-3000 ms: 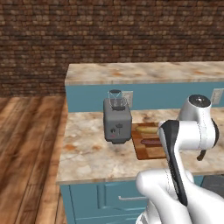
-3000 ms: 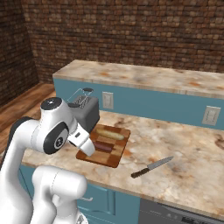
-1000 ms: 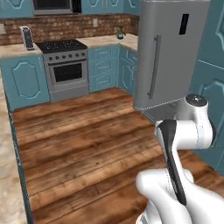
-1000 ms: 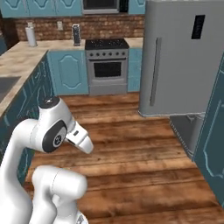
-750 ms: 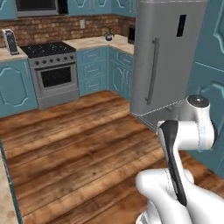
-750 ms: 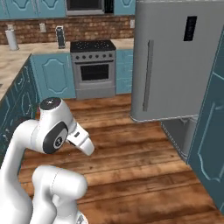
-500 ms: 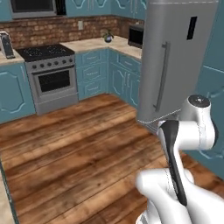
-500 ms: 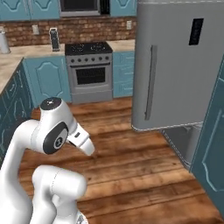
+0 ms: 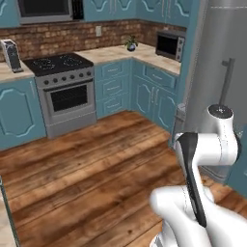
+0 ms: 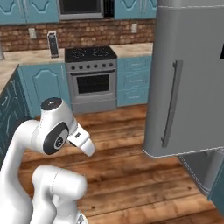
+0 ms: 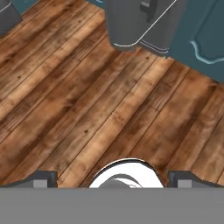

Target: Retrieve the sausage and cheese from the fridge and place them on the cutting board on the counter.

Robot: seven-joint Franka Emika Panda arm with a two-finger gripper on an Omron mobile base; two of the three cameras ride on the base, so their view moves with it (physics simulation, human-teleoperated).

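Observation:
The tall grey fridge [image 10: 190, 74] stands at the right, its door face and long bar handle [image 10: 170, 105] turned toward me, with a grey lower part [image 10: 203, 168] showing behind the door's bottom edge. In the left base view the fridge [image 9: 217, 62] rises behind my folded arm. My gripper [image 11: 113, 179] points down at the wooden floor, its fingertips [image 11: 41, 178] wide apart and nothing between them. The fridge's foot [image 11: 140, 22] lies ahead of the hand. The sausage, the cheese and the cutting board are out of view.
A steel stove [image 10: 92, 74] stands at the back wall among teal cabinets [image 9: 154, 91]. A black oven [image 9: 169, 44] sits on a side counter. A teal panel [image 11: 201, 35] flanks the fridge. Wooden floor [image 9: 87, 173] stretches between me and the fridge.
The whole picture has shifted: the base has driven and turned, so the fridge stands nearer and larger. The arm keeps the same folded pose, jaws still wide.

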